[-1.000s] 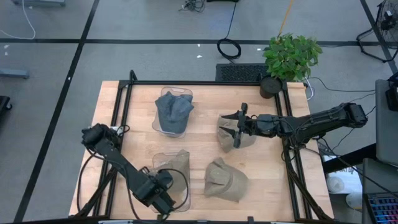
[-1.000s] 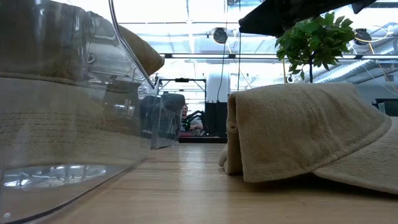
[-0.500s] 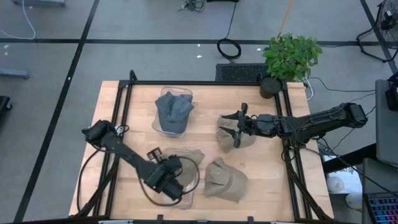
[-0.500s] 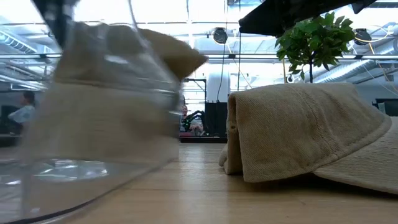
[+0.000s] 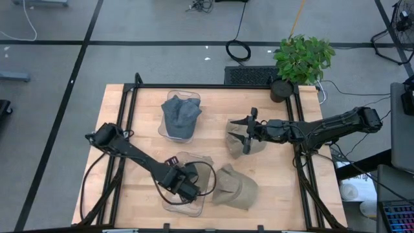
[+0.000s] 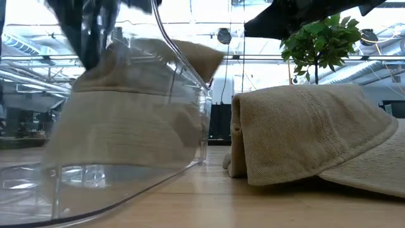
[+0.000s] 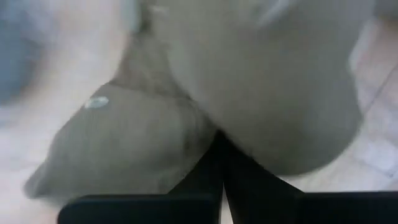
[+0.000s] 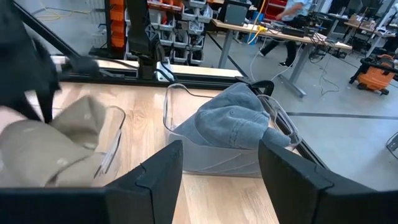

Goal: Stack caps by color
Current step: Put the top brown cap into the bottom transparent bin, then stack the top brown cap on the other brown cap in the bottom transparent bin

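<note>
Tan caps (image 5: 187, 162) fill the near clear bin (image 5: 169, 204) under the left gripper (image 5: 185, 188), fingers unreadable; the right gripper (image 8: 217, 165) hovers open above another tan cap (image 5: 234, 146).

- Table (image 5: 278, 188): pale wood, matt, with visible plank seams.
- Bin (image 6: 126, 158) under the left gripper (image 5: 187, 189): clear, glossy plastic.
- Tan cap (image 6: 304, 136) beside that bin: matt woven cloth, ribbed weave.
- Blue-grey cap (image 8: 233, 121) ahead of the right gripper (image 5: 248, 134): soft, denim-like cloth.
- Frame (image 5: 213, 86): black metal.
</note>
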